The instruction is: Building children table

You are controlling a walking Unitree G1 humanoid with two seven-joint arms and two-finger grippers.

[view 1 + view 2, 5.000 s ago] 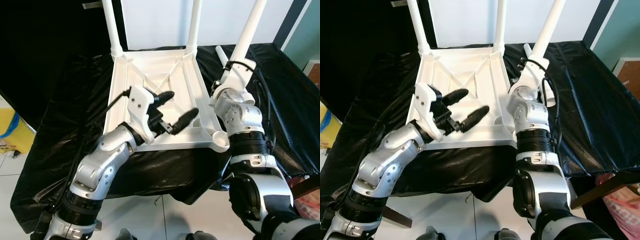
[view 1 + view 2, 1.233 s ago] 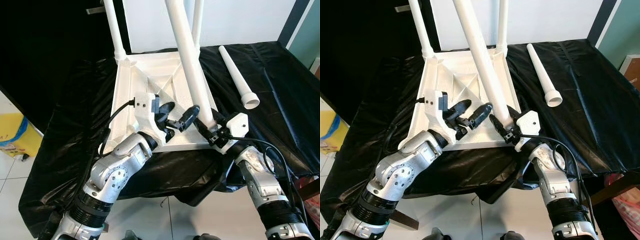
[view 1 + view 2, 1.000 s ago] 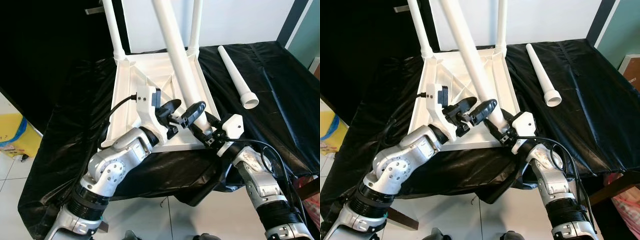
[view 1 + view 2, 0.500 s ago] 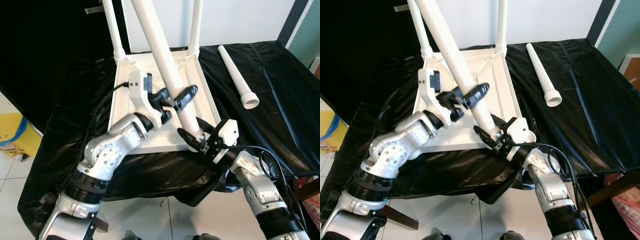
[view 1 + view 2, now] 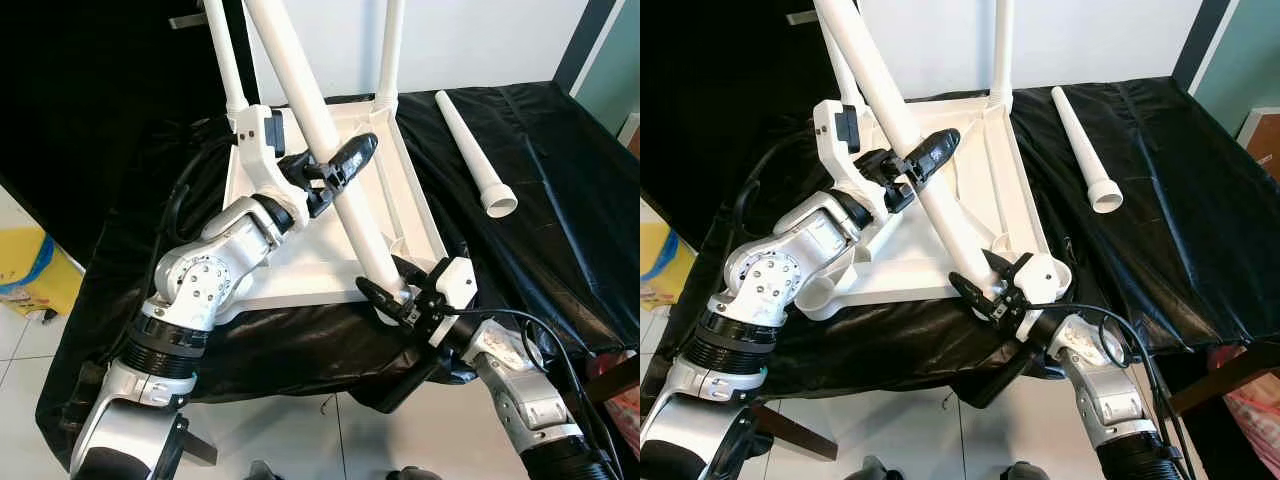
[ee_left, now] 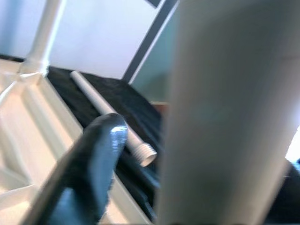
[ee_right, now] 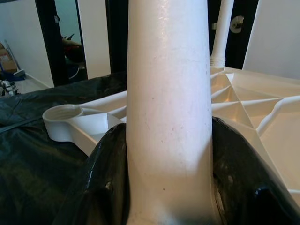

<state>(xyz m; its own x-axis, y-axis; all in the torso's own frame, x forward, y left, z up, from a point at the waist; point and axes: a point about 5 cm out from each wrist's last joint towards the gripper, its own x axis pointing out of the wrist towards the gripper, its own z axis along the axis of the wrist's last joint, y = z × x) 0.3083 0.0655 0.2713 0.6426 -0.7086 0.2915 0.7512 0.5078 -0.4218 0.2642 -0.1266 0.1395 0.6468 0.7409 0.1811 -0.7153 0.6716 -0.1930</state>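
The white table top (image 5: 290, 272) lies upside down on black cloth, with two legs standing in its far corners. A third white leg (image 5: 305, 95) leans up toward the far left. My right gripper (image 5: 388, 296) is shut on its thick lower end by the near right corner, and its black fingers (image 7: 110, 183) press both sides. My left gripper (image 5: 335, 175) is open halfway up this leg. One finger (image 6: 96, 154) stands apart from the leg, which hides the other. A fourth leg (image 5: 472, 148) lies loose on the cloth at the right. An open socket (image 5: 818, 293) shows at the near left corner.
The black cloth (image 5: 540, 120) drapes over the work table's front edge. A yellow object (image 5: 22, 270) sits on the tiled floor at the left. A pink bag (image 5: 625, 405) is at the lower right. A white wall stands behind the table.
The held leg has tipped further toward the far left. My left gripper has slid up and back along it. My right gripper stays shut on the lower end, now much nearer the front edge.
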